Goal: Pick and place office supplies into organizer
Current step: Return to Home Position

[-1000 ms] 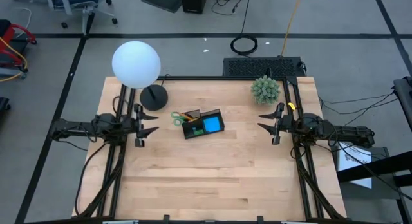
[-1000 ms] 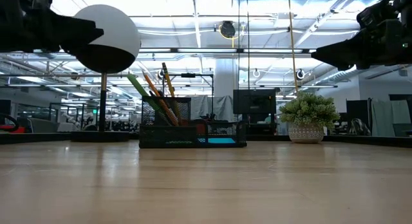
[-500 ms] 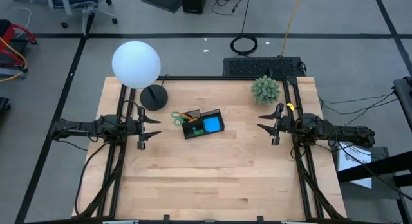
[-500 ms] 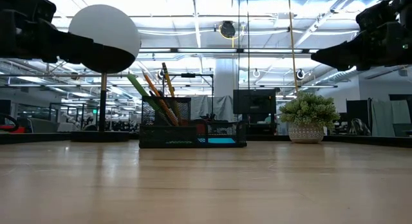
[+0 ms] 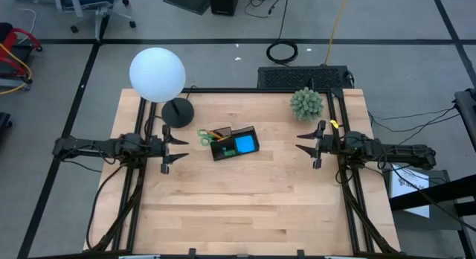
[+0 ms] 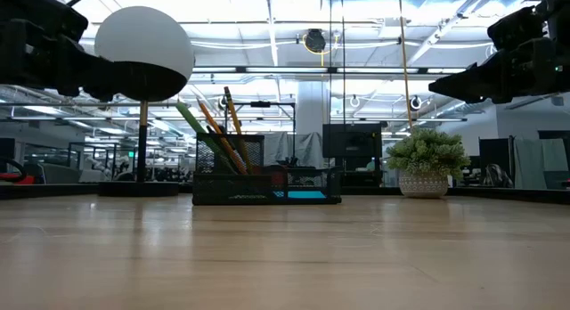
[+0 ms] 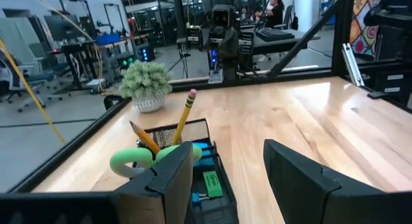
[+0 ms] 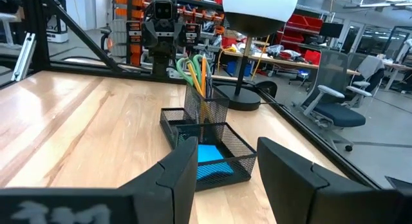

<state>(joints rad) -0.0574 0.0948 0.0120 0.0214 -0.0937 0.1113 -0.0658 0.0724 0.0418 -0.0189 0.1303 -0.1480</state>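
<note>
The black mesh organizer (image 5: 233, 143) stands on the table's far middle. Orange and yellow pencils (image 7: 183, 114) and the green-handled scissors (image 7: 138, 159) stand leaning in its cup. The blue sticky pad (image 8: 209, 153) lies in its low tray, and a small green piece (image 7: 212, 183) lies in a compartment. My left gripper (image 5: 177, 149) hangs open, level, left of the organizer, above the table. My right gripper (image 5: 300, 142) hangs open, level, to the organizer's right. Neither has anything between its fingers.
A lamp with a white globe (image 5: 157, 74) and a round black base (image 5: 178, 112) stands at the far left, close to my left gripper. A potted green plant (image 5: 306, 103) stands at the far right. Bare wood (image 5: 238, 207) fills the table's near half.
My left gripper has tipped down to level and sunk a little, staying open. The organizer and the things in it have kept still.
</note>
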